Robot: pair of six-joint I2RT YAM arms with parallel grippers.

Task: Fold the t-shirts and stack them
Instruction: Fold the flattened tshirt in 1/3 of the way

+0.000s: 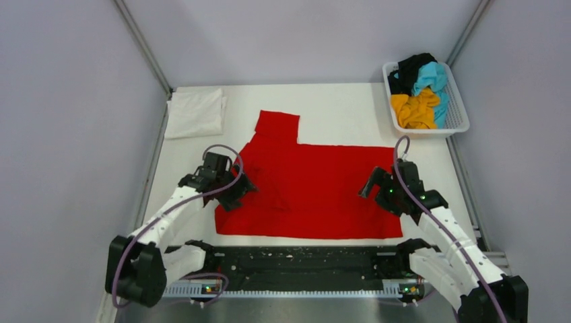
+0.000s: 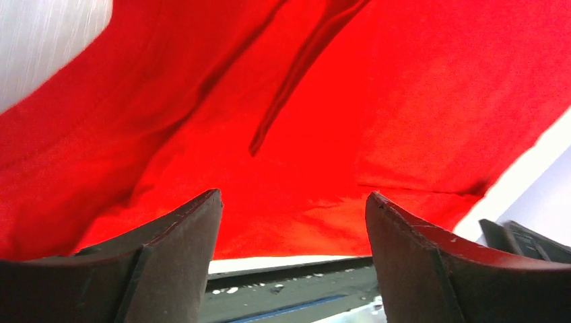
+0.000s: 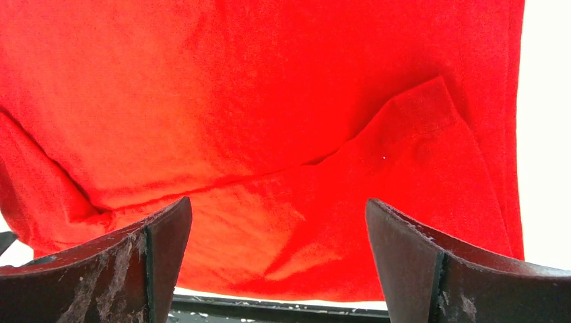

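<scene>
red t-shirt (image 1: 323,188) on table (image 1: 337,108), left pincer (image 1: 241,192) and right pincer (image 1: 370,185) spread wide over its sides

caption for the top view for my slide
Left hand and right hand open over spread red t-shirt; folded white t-shirt far left, basket of shirts far right.

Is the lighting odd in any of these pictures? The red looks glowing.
Right wrist view: the table beside the red t-shirt is blown out to plain white. Left wrist view: cloth oversaturated, folds soft. Top view: even light, faint shadows only.
</scene>
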